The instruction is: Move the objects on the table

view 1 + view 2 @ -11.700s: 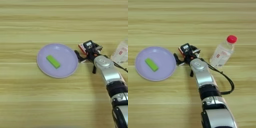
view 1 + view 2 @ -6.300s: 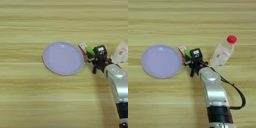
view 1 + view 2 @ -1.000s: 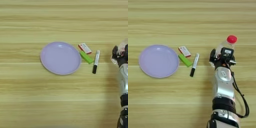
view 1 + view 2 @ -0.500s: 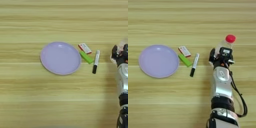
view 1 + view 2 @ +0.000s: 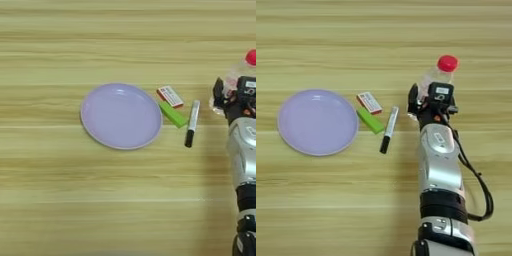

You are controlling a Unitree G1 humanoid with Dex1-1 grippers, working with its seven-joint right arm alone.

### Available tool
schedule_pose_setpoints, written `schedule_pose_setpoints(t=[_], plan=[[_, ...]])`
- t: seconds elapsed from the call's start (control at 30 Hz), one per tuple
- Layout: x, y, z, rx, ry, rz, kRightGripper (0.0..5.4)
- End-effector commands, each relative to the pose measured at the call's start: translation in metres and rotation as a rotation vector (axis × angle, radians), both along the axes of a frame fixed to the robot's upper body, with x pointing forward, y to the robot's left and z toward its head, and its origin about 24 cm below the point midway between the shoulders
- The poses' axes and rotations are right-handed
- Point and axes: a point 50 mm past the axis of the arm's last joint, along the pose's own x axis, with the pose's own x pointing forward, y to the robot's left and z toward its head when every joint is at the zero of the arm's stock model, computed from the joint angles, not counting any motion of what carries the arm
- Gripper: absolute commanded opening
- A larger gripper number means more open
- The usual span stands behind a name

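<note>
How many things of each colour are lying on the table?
Lavender: 1, the plate
Green: 1, the block
Red and white: 1, the card
Silver and black: 1, the marker pen
Clear with red cap: 0, the bottle is held in my right gripper
Total: 4

looks like a lab test bench: bare plank-grain wooden table (image 5: 60, 200) filling the view, cabled silver robot forearm (image 5: 438, 165) over it.
</note>
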Motion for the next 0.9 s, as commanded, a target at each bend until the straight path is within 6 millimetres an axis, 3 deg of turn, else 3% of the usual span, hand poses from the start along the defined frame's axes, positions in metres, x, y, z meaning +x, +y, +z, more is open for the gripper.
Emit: schedule_pose_setpoints(t=[0.03, 0.67, 0.9], plan=[[0.017, 0.011, 0.057, -0.057, -0.201, 0.060, 3.23], [0.023, 0.064, 0.079, -0.051, -0.249, 0.283, 3.23], [0.023, 0.111, 0.078, 0.008, -0.234, 0.454, 3.23]])
